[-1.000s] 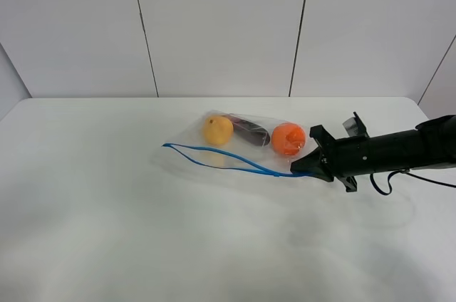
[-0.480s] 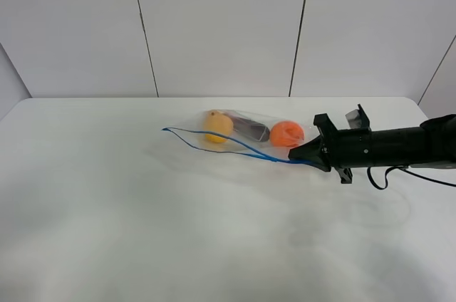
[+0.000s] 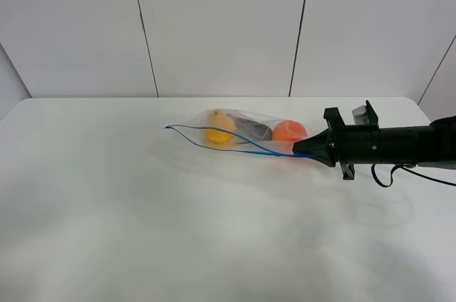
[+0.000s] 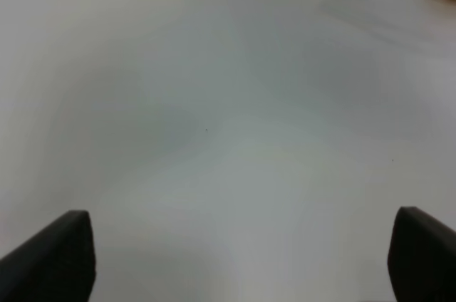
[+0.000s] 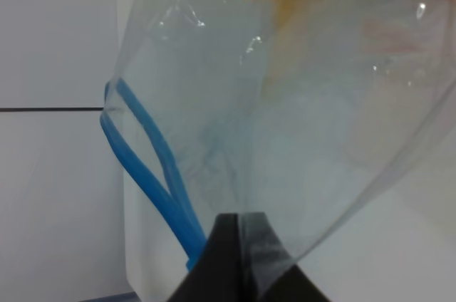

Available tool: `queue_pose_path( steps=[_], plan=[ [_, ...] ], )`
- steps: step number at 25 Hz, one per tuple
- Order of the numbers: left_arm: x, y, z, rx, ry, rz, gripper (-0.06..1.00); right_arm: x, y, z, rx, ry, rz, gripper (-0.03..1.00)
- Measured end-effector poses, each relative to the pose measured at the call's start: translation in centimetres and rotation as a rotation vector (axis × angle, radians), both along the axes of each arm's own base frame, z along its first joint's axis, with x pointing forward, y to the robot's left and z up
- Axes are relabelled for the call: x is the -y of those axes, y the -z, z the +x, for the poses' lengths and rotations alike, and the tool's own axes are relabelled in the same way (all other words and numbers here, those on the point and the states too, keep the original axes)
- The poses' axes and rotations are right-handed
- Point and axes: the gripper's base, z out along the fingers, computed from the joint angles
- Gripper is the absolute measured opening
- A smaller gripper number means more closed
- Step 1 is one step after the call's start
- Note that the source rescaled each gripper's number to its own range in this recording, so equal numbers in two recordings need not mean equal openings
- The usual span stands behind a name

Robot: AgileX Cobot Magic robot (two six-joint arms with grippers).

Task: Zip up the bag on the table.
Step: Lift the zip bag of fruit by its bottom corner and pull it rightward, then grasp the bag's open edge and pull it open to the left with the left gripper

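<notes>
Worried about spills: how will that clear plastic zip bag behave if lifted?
Probably floppy: the clear plastic bag drapes from the right gripper. Its yellow fruit and orange fruit may roll; the open blue zip strip might spill them.

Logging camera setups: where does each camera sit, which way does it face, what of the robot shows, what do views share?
Exterior high: mounted high, facing down across the table; shows the right arm, right pincer shut on the bag.
Left wrist: on the left arm, facing the table; shows the open left pincer, fingers apart.
Right wrist: on the right arm, facing along its shut pincer into the bag, zip strip parted.
Shared: exterior high and right wrist both show bag and right pincer.
</notes>
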Motion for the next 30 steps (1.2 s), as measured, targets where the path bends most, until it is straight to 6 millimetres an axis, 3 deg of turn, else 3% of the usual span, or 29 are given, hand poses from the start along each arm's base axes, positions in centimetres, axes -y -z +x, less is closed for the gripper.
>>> queue_pose_path(
  steps=[23,30],
  plan=[
    [0.00,0.00,0.00,0.000,0.004,0.006,1.00,-0.12,0.00,-0.23,0.007,-0.035,-0.004,0.00],
    [0.19,-0.81,0.28,0.039,0.021,-0.005,1.00,-0.12,0.02,-0.25,0.006,-0.038,-0.006,0.00]
  ],
)
